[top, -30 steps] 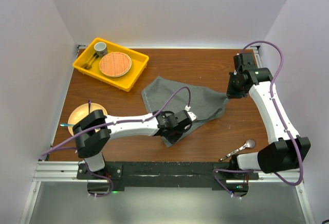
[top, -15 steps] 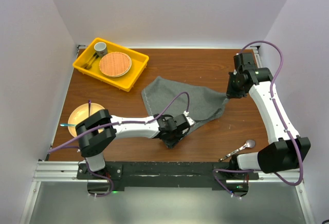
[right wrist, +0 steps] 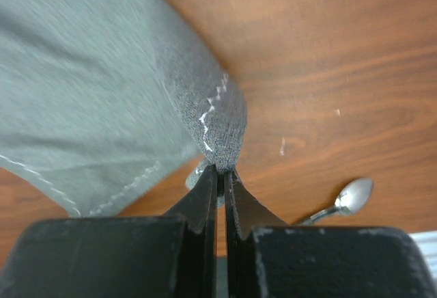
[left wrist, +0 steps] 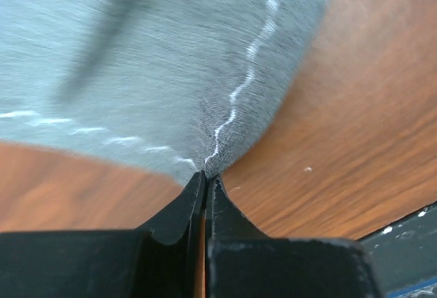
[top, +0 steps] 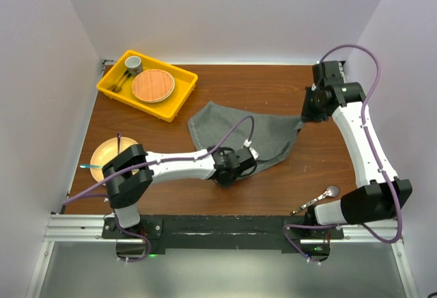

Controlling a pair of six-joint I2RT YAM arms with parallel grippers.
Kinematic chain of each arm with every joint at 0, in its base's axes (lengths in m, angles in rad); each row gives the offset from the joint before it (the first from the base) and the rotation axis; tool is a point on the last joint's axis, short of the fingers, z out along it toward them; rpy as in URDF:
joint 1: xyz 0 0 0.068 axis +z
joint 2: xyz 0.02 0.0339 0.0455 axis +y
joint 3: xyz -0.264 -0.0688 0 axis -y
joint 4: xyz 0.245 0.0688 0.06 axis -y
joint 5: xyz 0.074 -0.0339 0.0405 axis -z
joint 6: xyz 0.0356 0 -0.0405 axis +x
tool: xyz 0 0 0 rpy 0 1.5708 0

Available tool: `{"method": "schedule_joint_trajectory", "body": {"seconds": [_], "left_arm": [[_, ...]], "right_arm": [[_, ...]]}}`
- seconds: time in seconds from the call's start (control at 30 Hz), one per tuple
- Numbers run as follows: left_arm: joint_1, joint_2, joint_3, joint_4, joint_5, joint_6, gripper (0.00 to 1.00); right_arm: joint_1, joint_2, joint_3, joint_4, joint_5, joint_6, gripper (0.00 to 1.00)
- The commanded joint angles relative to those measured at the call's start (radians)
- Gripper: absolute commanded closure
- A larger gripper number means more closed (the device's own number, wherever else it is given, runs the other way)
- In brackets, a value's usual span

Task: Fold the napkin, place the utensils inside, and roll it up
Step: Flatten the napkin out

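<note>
Napkin (top: 273,136) corners pinched, left hand (left wrist: 205,176), right hand (right wrist: 220,169)

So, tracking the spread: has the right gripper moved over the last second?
Yes. The right gripper, shut on the napkin, has shifted away from the spoon, toward the far table edge.

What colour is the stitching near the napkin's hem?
The stitching is white, a wavy line on the grey-green napkin; it shows best in the left wrist view.

Wooden table (top: 273,86): napkin (top: 270,134), yellow tray (top: 180,97), yellow plate (top: 102,153), spoon (top: 330,191) near front edge.
</note>
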State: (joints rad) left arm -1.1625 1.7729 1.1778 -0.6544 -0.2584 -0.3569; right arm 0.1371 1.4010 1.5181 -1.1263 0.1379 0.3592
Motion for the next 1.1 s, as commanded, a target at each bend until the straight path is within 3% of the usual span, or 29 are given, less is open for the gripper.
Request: {"method": "schedule_joint_trajectory", "body": {"seconds": [0.0,0.13,0.33,0.57,0.77,0.9,1.03,1.07], "left_arm": [[0.044,-0.084,0.287,-0.224,-0.24,-0.02,1.0],[0.072,-0.164,0.599,-0.298,-0.401,0.051,1.0],[0.07,-0.291,0.853,-0.246,-0.493,0.208,1.0],[0.064,-0.572,0.769,0.005,-0.42,0.403,1.0],[0.064,-0.656,0.779,0.085,-0.332,0.452,1.0],[0.066,-0.652,0.722,0.156,-0.388,0.467,1.0],[0.086,-0.606,0.6,0.234,-0.567,0.472,1.0],[0.156,-0.571,0.568,0.245,-0.564,0.458,1.0]], "right_arm": [[0.001,0.004,0.183,-0.015,0.006,0.053,1.0],[-0.001,-0.048,0.342,-0.03,0.044,0.064,1.0],[-0.001,-0.325,0.309,0.122,0.033,0.041,1.0],[-0.001,-0.623,0.22,0.273,-0.222,-0.046,1.0],[-0.001,-0.657,0.356,0.244,-0.282,-0.068,1.0],[-0.001,-0.626,0.418,0.258,-0.21,-0.013,1.0],[-0.001,-0.593,0.337,0.293,0.041,0.063,1.0],[0.001,-0.571,0.324,0.275,0.087,0.093,1.0]]}}
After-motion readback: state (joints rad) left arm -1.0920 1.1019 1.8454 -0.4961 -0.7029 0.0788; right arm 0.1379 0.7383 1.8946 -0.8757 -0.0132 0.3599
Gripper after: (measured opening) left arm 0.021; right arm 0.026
